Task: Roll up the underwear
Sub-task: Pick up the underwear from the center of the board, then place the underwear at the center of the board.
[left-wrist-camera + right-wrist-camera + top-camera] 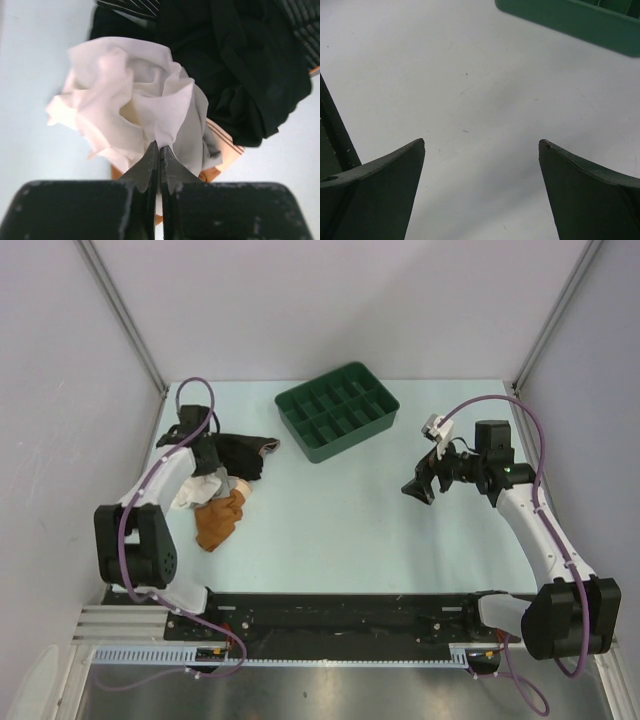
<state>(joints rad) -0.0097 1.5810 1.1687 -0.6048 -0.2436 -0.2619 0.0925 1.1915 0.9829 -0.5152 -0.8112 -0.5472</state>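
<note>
Your bench (pixel 330 530) is the biggest thing here, pale and carrying everything else. The green compartment tray (pixel 357 437) sits toward the far middle, turned at an angle.

At the left you have a heap of clothes. The black garment (pixel 243 452) lies on the far side and the orange-brown garment (pixel 218 520) is nearest you. The underwear (pixel 193 490) is white and crumpled. It lies between them, touching the black cloth and resting partly on the orange-brown one.

Your left pincer (pixel 159 150) is raised above that heap. Its jaws are drawn narrow, tip against tip, pinching a fold at the near edge of the underwear (pixel 130 105).

Your right pincer (pixel 418 488) hangs over bare bench right of the middle, near the tray but apart from it. In the right wrist view its jaws stand wide with nothing between them.
</note>
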